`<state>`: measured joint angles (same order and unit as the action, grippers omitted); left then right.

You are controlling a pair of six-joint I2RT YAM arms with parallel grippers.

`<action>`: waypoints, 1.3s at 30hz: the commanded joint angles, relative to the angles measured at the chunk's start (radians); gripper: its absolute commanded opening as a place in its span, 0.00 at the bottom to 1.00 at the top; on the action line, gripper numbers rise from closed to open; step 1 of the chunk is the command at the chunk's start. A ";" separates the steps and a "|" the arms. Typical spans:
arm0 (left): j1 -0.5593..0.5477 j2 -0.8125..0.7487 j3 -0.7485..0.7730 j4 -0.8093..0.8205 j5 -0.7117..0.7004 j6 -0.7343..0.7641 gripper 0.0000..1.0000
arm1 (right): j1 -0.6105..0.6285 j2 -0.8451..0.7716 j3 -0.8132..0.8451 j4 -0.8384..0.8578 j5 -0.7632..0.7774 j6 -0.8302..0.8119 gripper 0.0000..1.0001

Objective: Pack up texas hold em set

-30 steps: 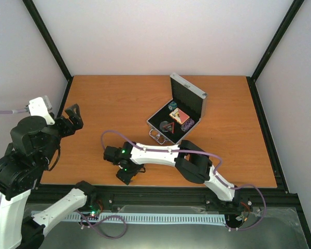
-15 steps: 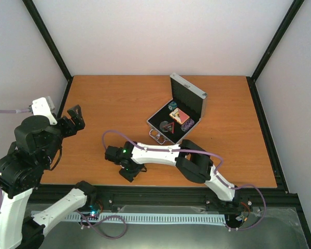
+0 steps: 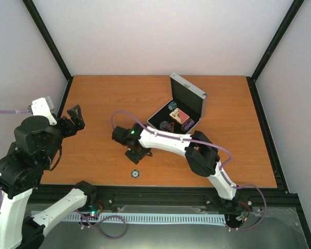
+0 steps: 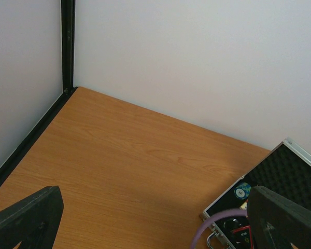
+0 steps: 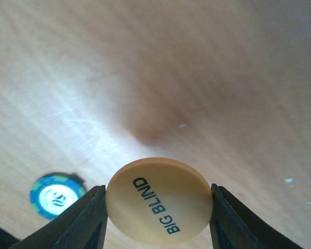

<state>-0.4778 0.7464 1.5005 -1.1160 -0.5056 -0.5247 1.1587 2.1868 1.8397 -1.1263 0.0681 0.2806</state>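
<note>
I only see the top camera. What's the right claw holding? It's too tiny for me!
Observer: A round tan disc, pinched edge to edge in the right claw.
Operator: Does it say anything?
Observer: Yes, "BIG BLIND" in black letters.
Operator: And the little dot on the table?
Observer: That's a blue-and-green chip with a white middle, lying flat on the table, apart from the disc.
</note>
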 commanded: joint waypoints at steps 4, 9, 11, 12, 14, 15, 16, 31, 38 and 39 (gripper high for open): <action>0.005 -0.015 0.004 -0.008 -0.009 -0.002 1.00 | -0.132 -0.037 0.106 -0.058 0.077 -0.057 0.47; 0.004 -0.002 0.001 0.001 0.010 0.002 1.00 | -0.260 0.032 0.205 -0.095 0.123 -0.086 0.46; 0.004 0.005 0.000 0.005 0.013 0.003 1.00 | -0.303 0.055 0.246 -0.089 0.140 -0.094 0.45; 0.004 0.007 -0.001 0.006 0.015 0.003 1.00 | -0.323 0.066 0.259 -0.081 0.149 -0.097 0.45; 0.005 0.013 -0.003 0.008 0.016 0.004 1.00 | -0.361 0.086 0.288 -0.073 0.158 -0.108 0.45; 0.004 0.016 -0.003 0.008 0.016 0.006 1.00 | -0.376 0.098 0.297 -0.072 0.166 -0.113 0.45; 0.004 0.020 -0.002 0.008 0.015 0.008 1.00 | -0.390 0.109 0.302 -0.072 0.175 -0.120 0.45; 0.004 0.058 -0.033 0.022 -0.006 -0.009 1.00 | -0.514 0.185 0.303 0.002 0.178 -0.186 0.45; 0.005 0.068 -0.038 0.024 -0.016 -0.018 1.00 | -0.545 0.168 0.256 0.017 0.192 -0.191 0.45; 0.004 0.070 -0.039 0.025 -0.017 -0.018 1.00 | -0.551 0.164 0.250 0.020 0.193 -0.191 0.45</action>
<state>-0.4778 0.8062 1.4651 -1.1149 -0.5076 -0.5270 0.6338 2.3592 2.1159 -1.1267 0.2363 0.1028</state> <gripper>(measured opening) 0.998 0.511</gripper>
